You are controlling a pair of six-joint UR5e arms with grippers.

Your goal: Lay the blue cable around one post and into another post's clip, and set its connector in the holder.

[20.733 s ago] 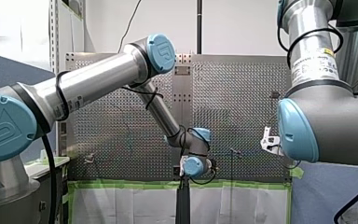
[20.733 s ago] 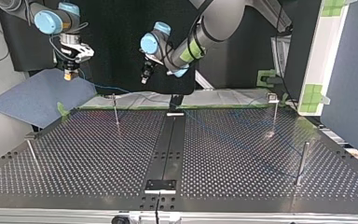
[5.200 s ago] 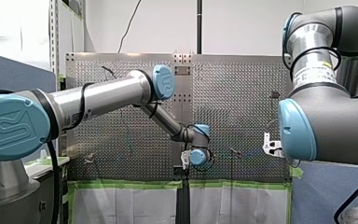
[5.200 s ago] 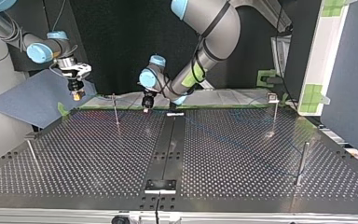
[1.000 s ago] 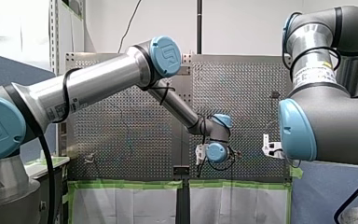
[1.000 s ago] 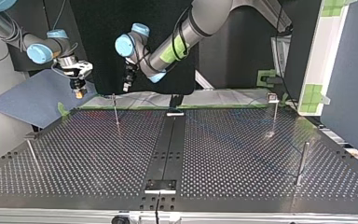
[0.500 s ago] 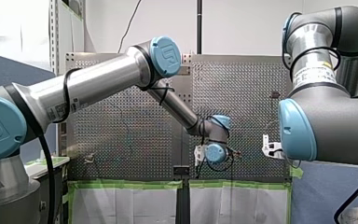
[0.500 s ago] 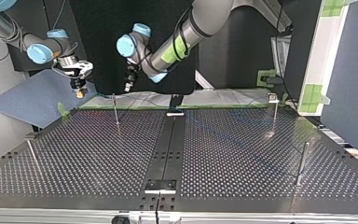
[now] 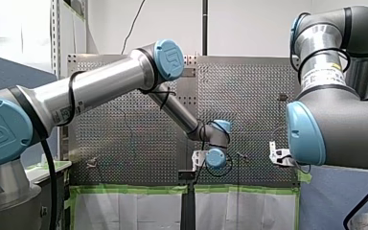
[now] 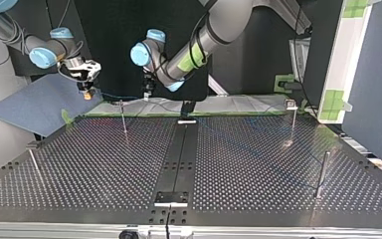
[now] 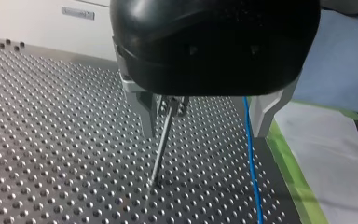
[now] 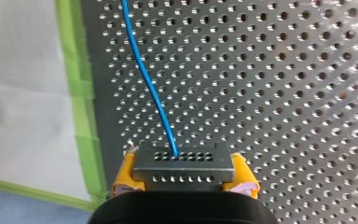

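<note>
**Right gripper** [image 12: 184, 183]: its 2 yellow pads [image 12: 127, 176] are pressed onto the connector [image 12: 184, 164], 1 on each side. The connector is held clear of the perforated table [image 12: 284, 93]. The blue cable [image 12: 149, 88] leaves the connector's face and runs ahead of the gripper over the table, near the green tape [image 12: 81, 93] along the table's edge.

**Left gripper** [image 11: 205, 134]: its 2 fingers are spread and grip nothing. 1 thin post [image 11: 162, 144] shows in the gap between them, ahead of the gripper and nearer the metal finger [image 11: 147, 114]. The cable [image 11: 251, 154] drops to the table just beside the pale finger [image 11: 265, 109]. Whether cable and finger touch cannot be told.

**Top view:** the right gripper [image 10: 86, 93] hangs over the table's far corner at the view's left. The left gripper [image 10: 148, 94] hangs near the thin post [image 10: 123, 117], on the side toward the view's right. A stretch of cable [image 10: 114, 94] spans between the 2 grippers.

**Count:**
- 1 cable, 1 connector and 2 grippers.
- 4 posts in the top view:
  - the thin one
  - 1 with a clip at its top [image 10: 293, 119]
  - 1 plain [image 10: 322, 174]
  - 1 leaning at the view's left edge [image 10: 34, 165]
</note>
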